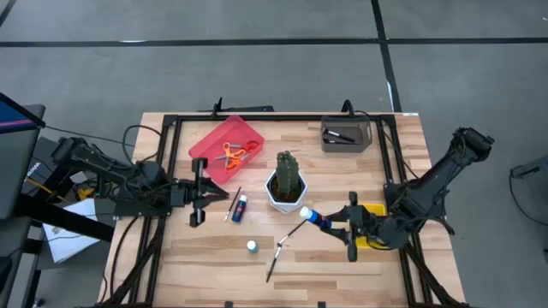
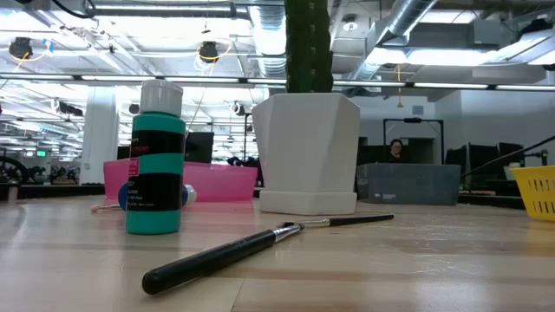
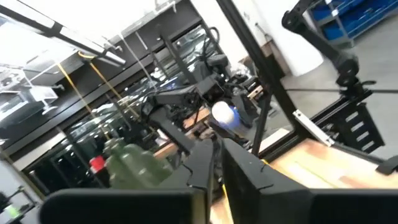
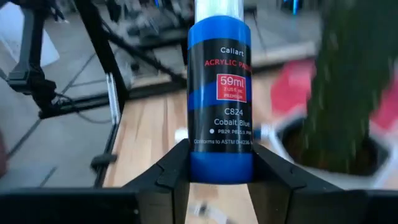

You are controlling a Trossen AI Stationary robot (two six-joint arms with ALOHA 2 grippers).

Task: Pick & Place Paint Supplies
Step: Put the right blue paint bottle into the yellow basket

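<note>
A wooden table (image 1: 342, 257) stands on a grey floor, with a workshop of ceiling pipes and strip lights behind it. The right gripper (image 1: 336, 224) sits just in front of the white-potted cactus (image 1: 287, 178), its fingers clamped on the base of a cobalt blue acrylic paint bottle (image 4: 221, 93); from above the bottle lies tilted, its white cap towards the pot. The left gripper (image 1: 202, 192) hovers beside the red tray (image 1: 205, 145), its fingers nearly together and holding nothing. Orange-handled scissors (image 1: 231, 154) lie in that tray. Another blue bottle (image 1: 240, 208) and a thin brush (image 1: 233, 204) lie side by side near the left gripper. A teal bottle (image 2: 156, 160) stands upright near the front, and a dark-handled paintbrush (image 2: 230, 253) lies in front of the cactus. A grey bin (image 1: 346, 135) sits at the far edge, a yellow basket (image 2: 536, 189) at the right
</note>
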